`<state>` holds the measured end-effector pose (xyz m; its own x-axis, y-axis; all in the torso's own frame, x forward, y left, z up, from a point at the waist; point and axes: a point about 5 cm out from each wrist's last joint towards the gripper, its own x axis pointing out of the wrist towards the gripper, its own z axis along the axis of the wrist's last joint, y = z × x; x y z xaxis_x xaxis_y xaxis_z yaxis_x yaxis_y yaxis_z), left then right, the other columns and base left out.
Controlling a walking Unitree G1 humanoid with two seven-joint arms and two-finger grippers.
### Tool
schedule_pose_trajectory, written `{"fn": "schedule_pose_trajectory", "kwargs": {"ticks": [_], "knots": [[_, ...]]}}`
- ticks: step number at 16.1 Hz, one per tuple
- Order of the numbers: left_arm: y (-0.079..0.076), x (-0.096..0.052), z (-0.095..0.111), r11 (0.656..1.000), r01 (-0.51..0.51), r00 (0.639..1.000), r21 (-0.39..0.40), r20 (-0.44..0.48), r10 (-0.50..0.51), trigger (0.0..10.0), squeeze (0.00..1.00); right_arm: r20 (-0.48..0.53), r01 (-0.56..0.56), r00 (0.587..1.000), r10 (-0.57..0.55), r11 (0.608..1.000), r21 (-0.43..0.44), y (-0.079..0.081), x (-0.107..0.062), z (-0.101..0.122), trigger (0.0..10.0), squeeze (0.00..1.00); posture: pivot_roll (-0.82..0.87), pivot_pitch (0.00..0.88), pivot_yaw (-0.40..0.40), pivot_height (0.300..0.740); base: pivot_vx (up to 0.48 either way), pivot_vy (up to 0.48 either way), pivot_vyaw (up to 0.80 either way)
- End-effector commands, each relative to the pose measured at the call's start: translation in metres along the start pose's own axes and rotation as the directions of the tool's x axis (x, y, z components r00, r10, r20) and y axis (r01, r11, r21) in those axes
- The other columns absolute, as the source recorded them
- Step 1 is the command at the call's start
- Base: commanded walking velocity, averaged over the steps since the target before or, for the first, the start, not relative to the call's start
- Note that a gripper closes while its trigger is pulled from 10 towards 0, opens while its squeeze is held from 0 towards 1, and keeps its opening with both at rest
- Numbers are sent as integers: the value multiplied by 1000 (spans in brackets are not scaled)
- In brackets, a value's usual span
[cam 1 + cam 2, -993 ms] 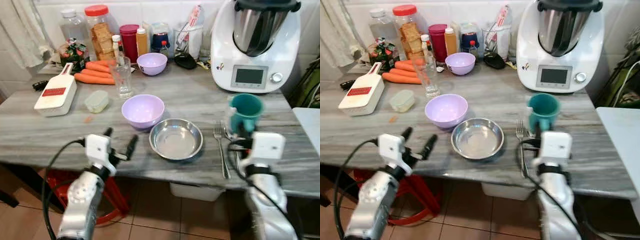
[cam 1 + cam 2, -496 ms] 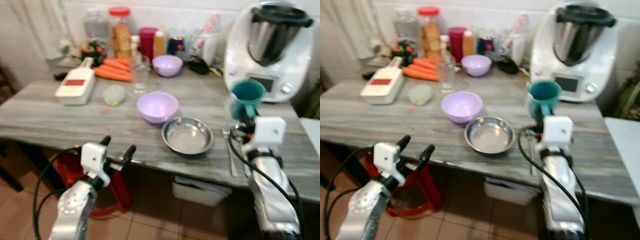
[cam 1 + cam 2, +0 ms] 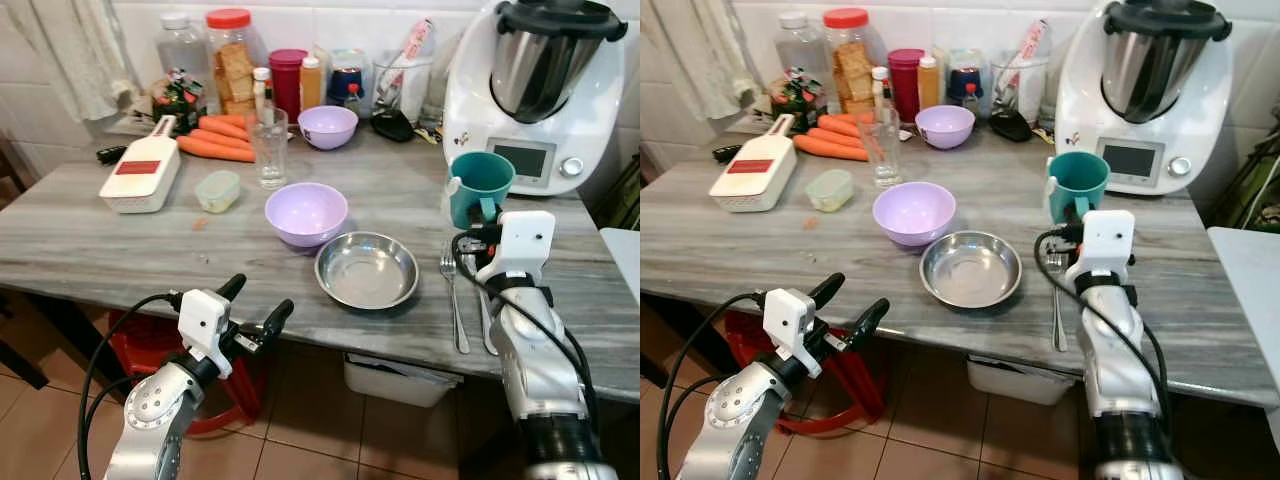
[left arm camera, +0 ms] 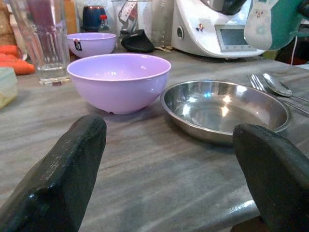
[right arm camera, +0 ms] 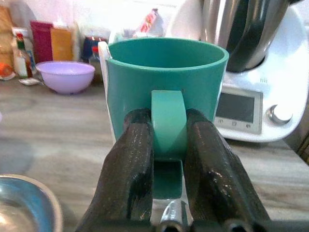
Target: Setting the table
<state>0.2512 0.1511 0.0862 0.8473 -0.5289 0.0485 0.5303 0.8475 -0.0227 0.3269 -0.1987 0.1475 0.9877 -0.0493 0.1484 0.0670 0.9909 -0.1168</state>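
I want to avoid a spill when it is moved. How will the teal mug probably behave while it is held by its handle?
The teal mug looks rigid, likely plastic, so probably light. The right end effector pinches only its handle, so the mug may swing or tilt. Its open top looks wide, and the inside looks empty.

Grey marble table [image 3: 100,240], steel bowl [image 3: 366,270], lilac bowl [image 3: 306,213], fork [image 3: 452,300]
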Motion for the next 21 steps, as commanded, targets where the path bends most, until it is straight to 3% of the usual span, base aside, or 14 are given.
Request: {"fn": "schedule_pose_trajectory", "kwargs": {"ticks": [1, 6, 10, 21], "knots": [[1, -1, 4, 1000, 13, 1000, 10, 3, -13, 10000, 0, 14, -21, 1000, 21, 1000, 11, 3, 8, 4, 10000, 0, -18, 0, 10, 740, 0, 0, 0], [-1, -5, 10, 1000, 21, 1000, 9, 6, -21, 10000, 0, 22, -119, 993, 119, 992, 44, 21, 30, 7, 10000, 0, 5, 0, 11, 740, 0, 0, 0], [-8, -8, 15, 997, 73, 997, -37, 12, -73, 10000, 0, -1, -179, 984, 179, 982, 68, 35, 39, 2, 10000, 0, 26, 0, 2, 740, 0, 0, 0], [-16, -10, 22, 983, 173, 985, -67, -9, -173, 10000, 0, -91, -120, 988, 127, 990, 75, 21, 38, -24, 10000, 0, 31, 0, 14, 740, 0, 0, 0]]}}
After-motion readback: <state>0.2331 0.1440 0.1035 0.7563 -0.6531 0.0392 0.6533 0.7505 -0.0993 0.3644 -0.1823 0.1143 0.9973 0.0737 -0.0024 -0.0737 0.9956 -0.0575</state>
